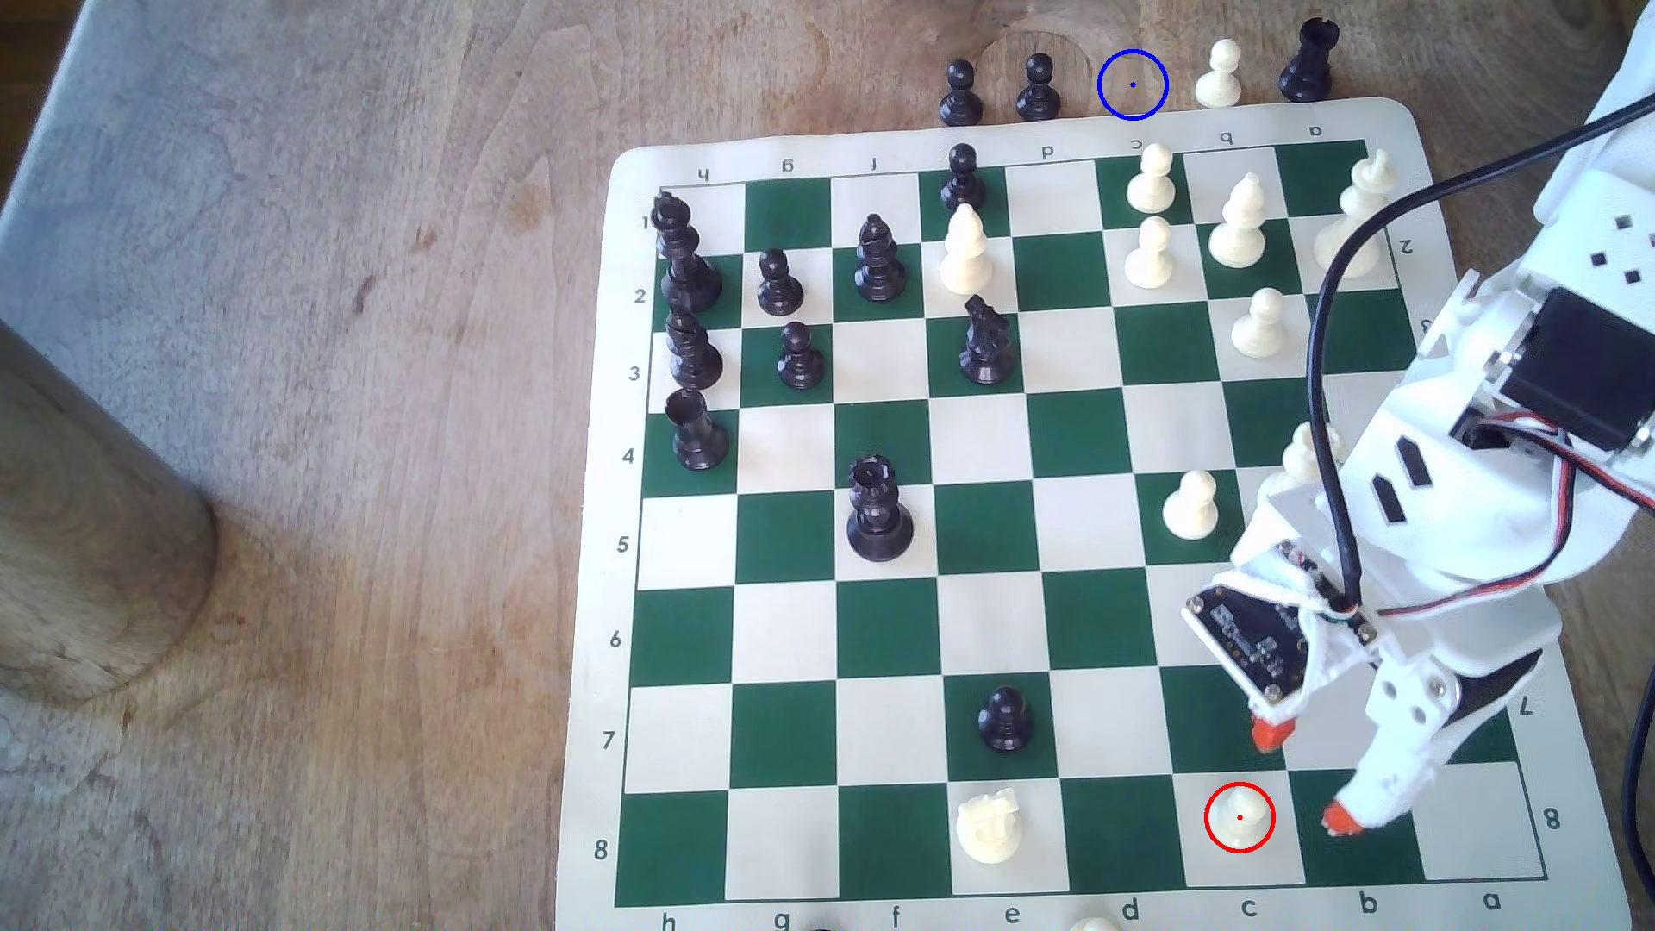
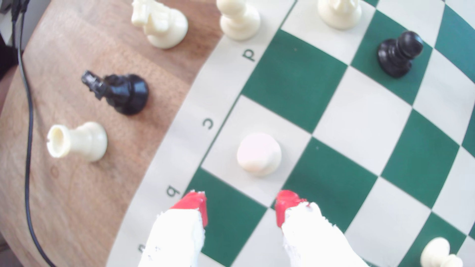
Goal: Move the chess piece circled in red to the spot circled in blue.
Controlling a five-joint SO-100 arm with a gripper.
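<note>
Exterior view: pawn [image 1: 1239,816] upright in red ring, axis vertical. Gripper [image 1: 1306,777] just beside, jaws wide, empty. Blue ring [image 1: 1133,85] on bare wood. Wrist view: pawn [image 2: 259,154] blurred, collar hidden under head.

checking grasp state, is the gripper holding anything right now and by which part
Nothing is held. The gripper is open, its red fingertips apart with bare board between them, short of the circled cream pawn, which stands untouched on its square.

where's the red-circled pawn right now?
The pawn stands on c8, a cream square in the board's bottom row in the exterior view, right of the cream knight. The open end effector hovers just beside it, not touching.
</note>
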